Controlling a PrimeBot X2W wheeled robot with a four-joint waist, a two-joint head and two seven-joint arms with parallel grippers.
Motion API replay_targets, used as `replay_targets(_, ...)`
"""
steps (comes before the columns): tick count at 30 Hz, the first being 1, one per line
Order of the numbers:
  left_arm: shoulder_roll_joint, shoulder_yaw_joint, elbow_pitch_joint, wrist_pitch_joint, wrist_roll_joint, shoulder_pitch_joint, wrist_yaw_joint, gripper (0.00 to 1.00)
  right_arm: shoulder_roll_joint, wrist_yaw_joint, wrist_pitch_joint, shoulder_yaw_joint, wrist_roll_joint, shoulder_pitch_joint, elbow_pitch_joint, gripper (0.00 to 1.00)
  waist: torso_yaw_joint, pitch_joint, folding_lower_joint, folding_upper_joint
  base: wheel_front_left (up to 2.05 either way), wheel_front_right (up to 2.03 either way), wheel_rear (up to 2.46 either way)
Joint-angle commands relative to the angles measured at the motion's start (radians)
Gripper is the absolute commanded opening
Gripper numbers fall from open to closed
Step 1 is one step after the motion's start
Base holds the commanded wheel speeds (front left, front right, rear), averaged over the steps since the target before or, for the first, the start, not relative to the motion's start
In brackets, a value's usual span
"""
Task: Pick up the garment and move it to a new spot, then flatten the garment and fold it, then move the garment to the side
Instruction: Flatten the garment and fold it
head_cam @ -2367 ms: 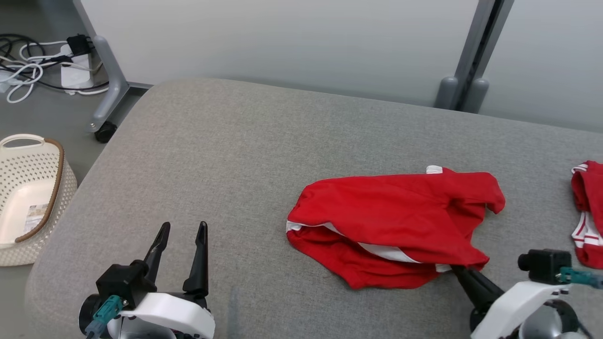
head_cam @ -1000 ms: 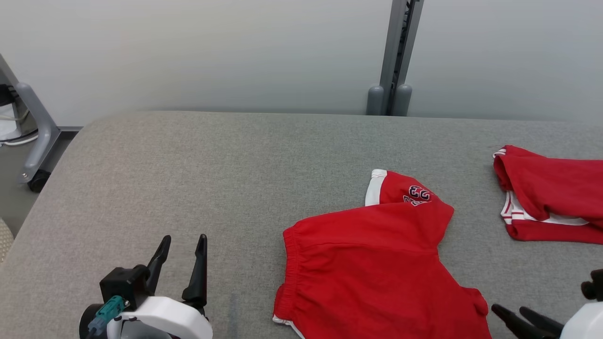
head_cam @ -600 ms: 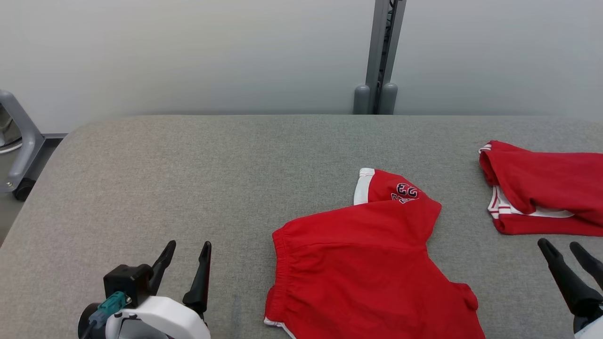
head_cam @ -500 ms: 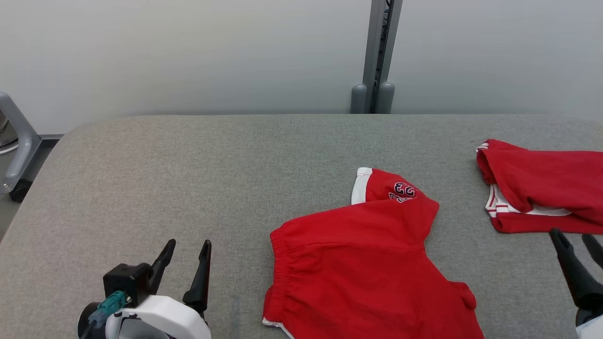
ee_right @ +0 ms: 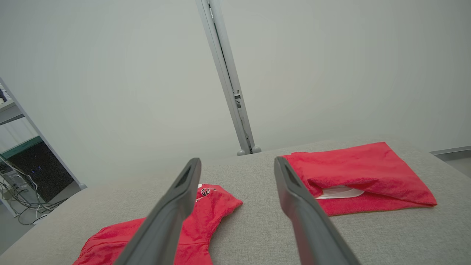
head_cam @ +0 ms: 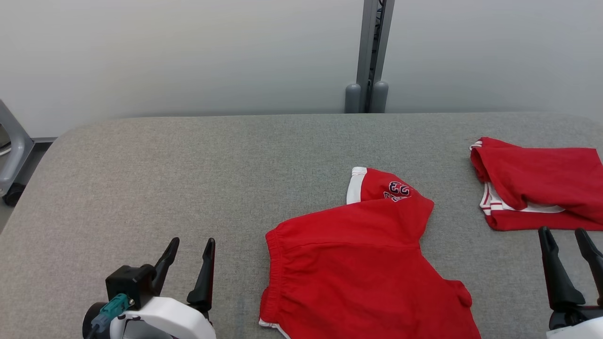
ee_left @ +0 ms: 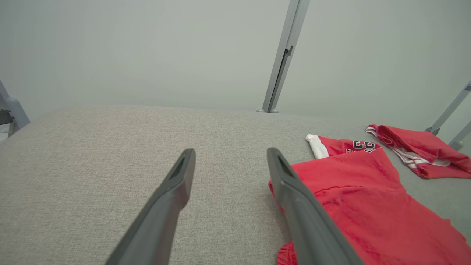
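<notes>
- Grey fabric covers the tabletop (head_cam: 188, 155) in front of you, with a pale wall (head_cam: 188, 52) behind it and a grey upright post (head_cam: 370, 47) at its far edge
- You find the red shorts (head_cam: 362, 268) lying mostly flat at the near middle of the tabletop, with the gathered waistband towards your left and the near edge cut off by the bottom of the head view
- You see one leg poking out at the far side of the shorts, showing a white hem and a dark number print
- Your left end effector (head_cam: 192, 245) sits over bare fabric just left of the waistband, fingers apart and holding nothing, clear of the shorts
- Your right end effector (head_cam: 562, 233) is at the near right, fingers likewise spread and empty
- You have a second red garment (head_cam: 537, 188) with white trim folded at the far right, apart from the shorts; the right fingertips (head_cam: 545, 233) stop just short of its near edge
</notes>
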Motion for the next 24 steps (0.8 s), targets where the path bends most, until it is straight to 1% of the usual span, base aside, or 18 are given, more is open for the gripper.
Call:
replay_targets(1, 0.000, 0.001, 0.002, -0.004, -0.001, 0.003, 0.002, 1.00, -0.011, 0.001, -0.012, 0.003, -0.006, -0.005, 0.008, 1.00, 0.000, 0.000, 0.0000, -0.0001, 0.00, 0.00, 0.00)
replay_targets(6, 0.000, -0.005, 0.004, -0.002, -0.005, 0.000, -0.006, 1.00, -0.035, 0.001, -0.033, 0.036, 0.005, -0.018, 0.041, 1.00, 0.001, 0.000, 0.0000, -0.0001, 0.00, 0.00, 0.00)
replay_targets(8, -0.007, -0.034, -0.010, 0.016, -0.031, -0.005, -0.057, 1.00, -0.040, 0.001, -0.037, 0.042, 0.009, -0.018, 0.047, 1.00, 0.001, -0.002, 0.0000, -0.0001, 0.00, 0.00, 0.00)
replay_targets(10, 0.014, -0.068, -0.002, 0.068, -0.042, -0.009, -0.102, 1.00, -0.045, 0.001, -0.038, 0.044, 0.011, -0.020, 0.054, 1.00, 0.001, -0.002, 0.0000, -0.0001, 0.00, 0.00, 0.00)
replay_targets(12, 0.028, -0.118, 0.012, 0.146, -0.056, -0.019, -0.147, 1.00, -0.049, 0.001, -0.039, 0.046, 0.012, -0.022, 0.061, 1.00, 0.001, -0.002, 0.0000, -0.0001, 0.00, 0.00, 0.00)
replay_targets(16, 0.034, -0.174, 0.039, 0.278, -0.092, -0.041, -0.195, 1.00, -0.058, 0.001, -0.036, 0.049, 0.014, -0.032, 0.069, 1.00, -0.007, 0.004, 0.0000, -0.0001, 0.00, 0.00, 0.00)
replay_targets(20, 0.043, -0.221, 0.083, 0.416, -0.124, -0.059, -0.216, 1.00, -0.065, 0.001, -0.028, 0.058, 0.014, -0.041, 0.073, 1.00, -0.025, 0.010, 0.0000, -0.0001, 0.00, 0.00, 0.00)
replay_targets(22, 0.043, -0.229, 0.098, 0.452, -0.135, -0.076, -0.219, 1.00, -0.069, 0.001, -0.025, 0.064, 0.016, -0.046, 0.074, 1.00, -0.035, 0.016, 0.0000, -0.0001, 0.00, 0.00, 0.00)
replay_targets(24, 0.047, -0.237, 0.112, 0.463, -0.127, -0.086, -0.223, 1.00, -0.071, 0.001, -0.024, 0.065, 0.016, -0.053, 0.074, 1.00, -0.045, 0.023, 0.0000, -0.0001, 0.00, 0.00, 0.00)
